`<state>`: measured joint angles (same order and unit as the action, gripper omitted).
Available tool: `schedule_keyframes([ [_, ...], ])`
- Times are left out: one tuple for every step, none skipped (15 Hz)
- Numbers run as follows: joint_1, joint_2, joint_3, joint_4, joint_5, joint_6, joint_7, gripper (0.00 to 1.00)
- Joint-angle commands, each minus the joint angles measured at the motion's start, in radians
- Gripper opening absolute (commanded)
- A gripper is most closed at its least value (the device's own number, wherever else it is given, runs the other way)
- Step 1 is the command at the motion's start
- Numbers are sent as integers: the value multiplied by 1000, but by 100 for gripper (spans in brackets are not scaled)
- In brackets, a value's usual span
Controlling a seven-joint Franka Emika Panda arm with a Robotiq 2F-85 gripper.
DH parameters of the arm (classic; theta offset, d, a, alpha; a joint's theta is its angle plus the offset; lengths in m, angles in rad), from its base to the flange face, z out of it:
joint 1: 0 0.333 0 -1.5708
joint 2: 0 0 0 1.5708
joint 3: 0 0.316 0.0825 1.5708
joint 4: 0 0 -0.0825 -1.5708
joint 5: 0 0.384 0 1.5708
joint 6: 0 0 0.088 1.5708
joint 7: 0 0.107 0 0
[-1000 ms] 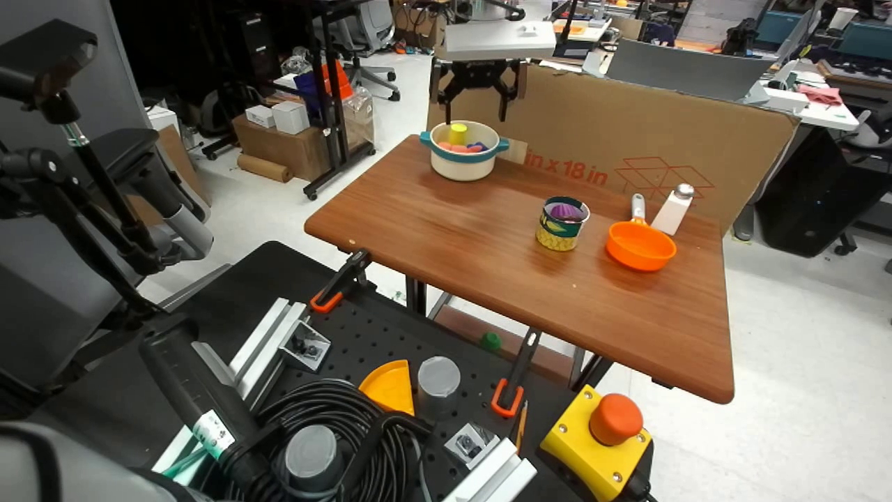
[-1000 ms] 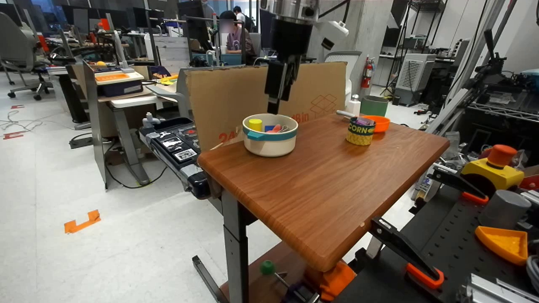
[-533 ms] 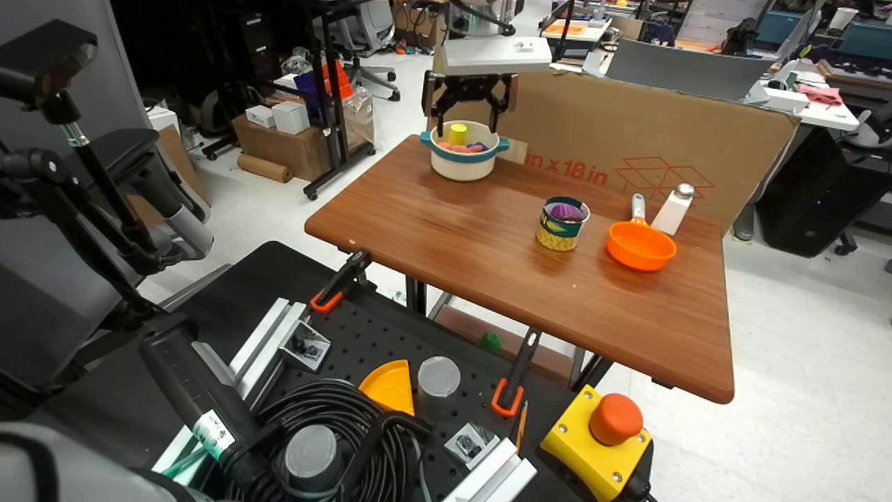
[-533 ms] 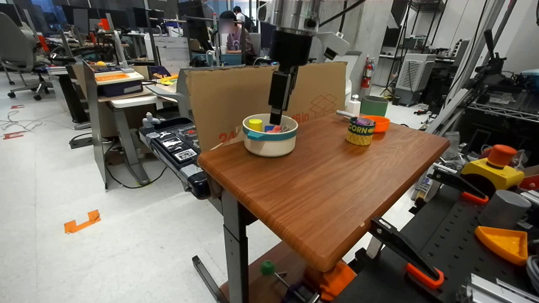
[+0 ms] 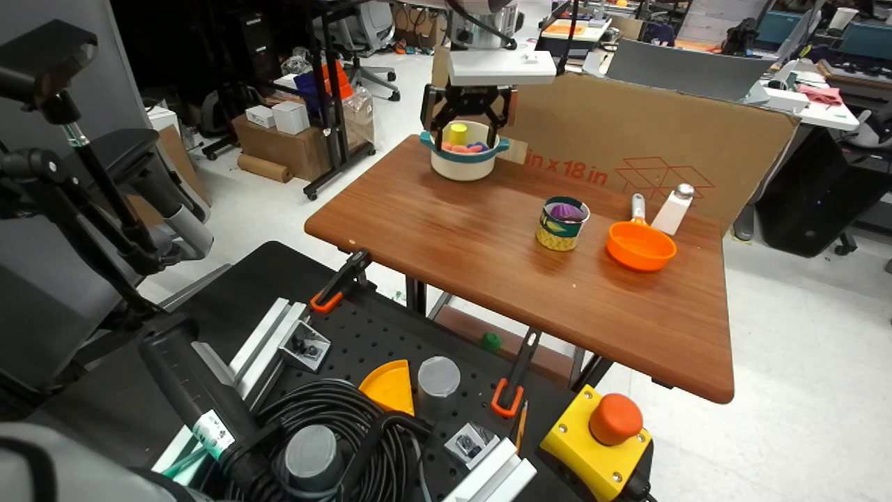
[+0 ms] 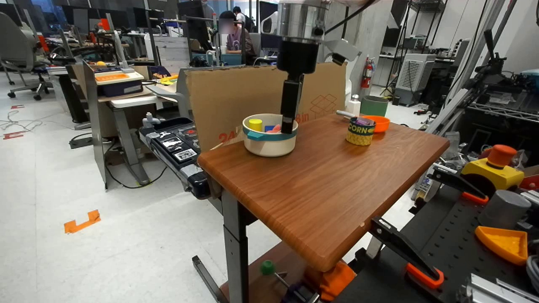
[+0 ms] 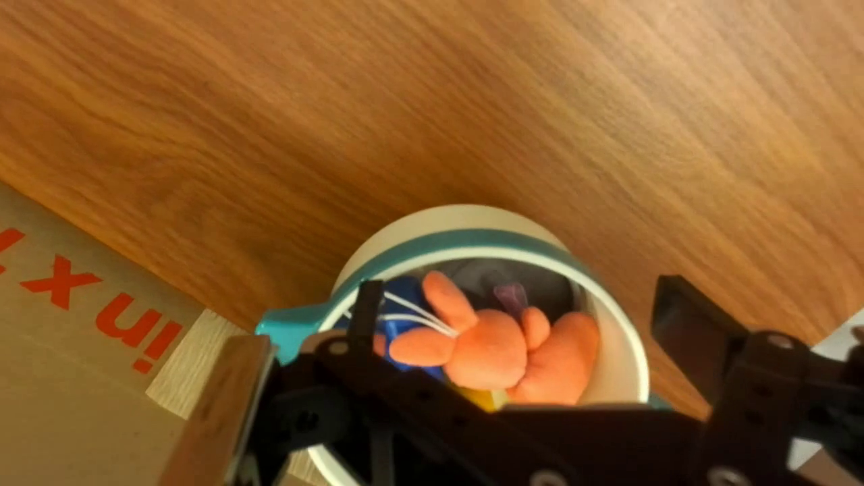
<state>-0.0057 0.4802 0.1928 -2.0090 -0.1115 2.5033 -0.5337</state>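
A cream pot (image 5: 463,169) with a teal rim and handles sits at the table's end in both exterior views. Directly over it is my gripper (image 7: 520,291), its fingers (image 7: 692,334) spread wide with nothing gripped. Inside the pot, the wrist view shows an orange rabbit-like soft toy (image 7: 487,351) lying between the fingers, apart from them as far as I can see. Beside the toy's ears is a blue item (image 7: 408,289) with white cords. A small purple piece (image 7: 511,297) lies near the toy. A yellow cylinder (image 6: 255,124) stands in the pot, mostly hidden in the wrist view by the gripper.
Farther along the wooden table (image 5: 446,230) stand a corn can (image 5: 557,236) with a purple item inside, an orange pan (image 5: 641,249) and a white shaker (image 5: 672,210). An upright cardboard sheet (image 5: 592,132) runs along the back edge, close behind the pot.
My gripper has come down to the pot, shifting slightly sideways at first, and the wrist has straightened. The fingers have stayed apart. The pot and its contents look unmoved.
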Motion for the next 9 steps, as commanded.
schedule_keyframes([
  [-18, 10, 13, 12, 19, -87, -64, 100],
  [-15, 12, 9, 15, 15, -107, -69, 100],
  [-13, 14, 6, 17, 15, -126, -75, 100],
  [-11, 15, 4, 19, 14, -143, -79, 100],
  [-9, 14, 2, 21, 12, -156, -82, 100],
  [-8, 12, 1, 22, 12, -168, -84, 100],
  [-8, 9, 1, 23, 14, -176, -87, 100],
  [-9, 6, 1, 23, 16, -179, -90, 100],
  [-10, 2, 2, 23, 19, -183, -93, 100],
])
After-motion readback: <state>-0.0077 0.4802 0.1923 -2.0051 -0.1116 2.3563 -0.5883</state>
